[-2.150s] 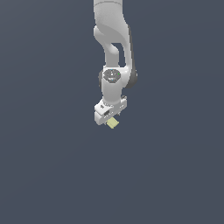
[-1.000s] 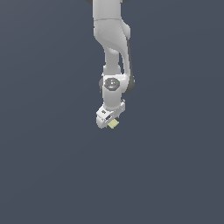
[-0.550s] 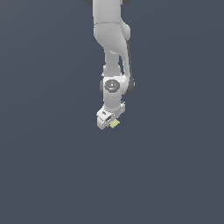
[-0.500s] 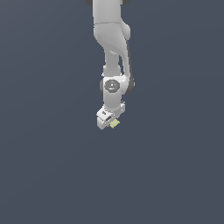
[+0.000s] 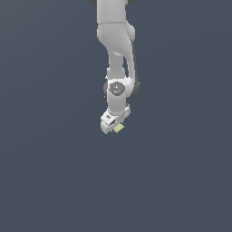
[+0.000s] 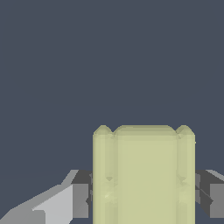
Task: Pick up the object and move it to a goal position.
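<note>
The pale yellow-green block (image 5: 118, 128) shows in the exterior view as a tiny piece at the lower end of the white arm. My gripper (image 5: 115, 127) is shut on it and holds it against the plain dark grey background. In the wrist view the block (image 6: 143, 175) fills the space between my two fingers (image 6: 81, 199), which press on both of its sides. Its lower part is cut off by the frame edge.
The white arm (image 5: 117, 54) hangs down from the top of the exterior view. Around it there is only uniform dark grey background, with no other object or edge visible.
The arm's wrist has dropped a little and the arm has straightened slightly. The gripper and the block in it have stayed almost in place.
</note>
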Action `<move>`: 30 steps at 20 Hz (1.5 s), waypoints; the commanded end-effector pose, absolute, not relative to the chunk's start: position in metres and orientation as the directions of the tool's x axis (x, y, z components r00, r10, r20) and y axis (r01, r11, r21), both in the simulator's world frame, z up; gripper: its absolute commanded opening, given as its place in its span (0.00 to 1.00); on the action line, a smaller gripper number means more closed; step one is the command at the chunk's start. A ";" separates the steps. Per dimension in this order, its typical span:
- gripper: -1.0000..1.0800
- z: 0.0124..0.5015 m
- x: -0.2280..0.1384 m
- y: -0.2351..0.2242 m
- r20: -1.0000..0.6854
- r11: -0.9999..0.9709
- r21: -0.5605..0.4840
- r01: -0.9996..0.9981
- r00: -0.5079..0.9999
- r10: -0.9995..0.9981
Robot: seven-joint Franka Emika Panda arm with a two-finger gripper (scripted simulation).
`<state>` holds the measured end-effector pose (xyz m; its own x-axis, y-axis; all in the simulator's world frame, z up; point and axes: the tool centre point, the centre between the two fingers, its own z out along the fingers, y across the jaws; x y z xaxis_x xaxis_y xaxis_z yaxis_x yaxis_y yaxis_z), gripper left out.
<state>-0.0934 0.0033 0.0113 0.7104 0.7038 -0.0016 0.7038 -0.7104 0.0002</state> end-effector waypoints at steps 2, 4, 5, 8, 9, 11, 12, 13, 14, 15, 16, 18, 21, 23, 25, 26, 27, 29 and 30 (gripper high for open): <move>0.00 0.017 -0.095 0.012 -0.001 -0.710 0.001 0.704 0.710 0.704; 0.00 0.024 -0.097 0.021 -0.002 -0.710 0.001 0.704 0.710 0.704; 0.00 0.028 -0.098 0.027 -0.002 -0.710 0.001 0.704 0.710 0.704; 0.00 0.042 -0.101 0.048 -0.002 -0.710 0.001 0.704 0.710 0.704; 0.00 0.048 -0.103 0.056 -0.002 -0.710 0.001 0.704 0.710 0.704; 0.00 0.061 -0.106 0.075 -0.002 -0.710 0.001 0.704 0.710 0.704; 0.00 0.069 -0.108 0.085 -0.002 -0.710 0.001 0.704 0.710 0.704; 0.00 0.076 -0.110 0.095 -0.002 -0.710 0.001 0.704 0.710 0.704; 0.00 0.083 -0.111 0.106 -0.002 -0.710 0.001 0.704 0.710 0.704; 0.00 0.091 -0.113 0.116 -0.002 -0.710 0.002 0.704 0.710 0.704; 0.00 0.098 -0.115 0.126 -0.002 -0.710 0.002 0.704 0.710 0.704; 0.00 0.112 -0.118 0.147 -0.002 -0.710 0.002 0.704 0.710 0.704; 0.00 0.132 -0.121 0.174 -0.002 -0.711 0.001 0.703 0.711 0.703; 0.00 0.144 -0.123 0.190 -0.002 -0.711 0.001 0.703 0.711 0.703; 0.00 0.153 -0.124 0.204 -0.001 -0.712 0.000 0.702 0.712 0.702; 0.00 0.157 -0.125 0.209 -0.001 -0.712 0.000 0.702 0.712 0.702; 0.00 0.161 -0.125 0.214 -0.001 -0.712 0.000 0.702 0.712 0.702; 0.00 0.166 -0.125 0.222 0.000 -0.712 0.000 0.702 0.712 0.702; 0.00 0.168 -0.125 0.225 0.000 -0.712 0.000 0.702 0.712 0.702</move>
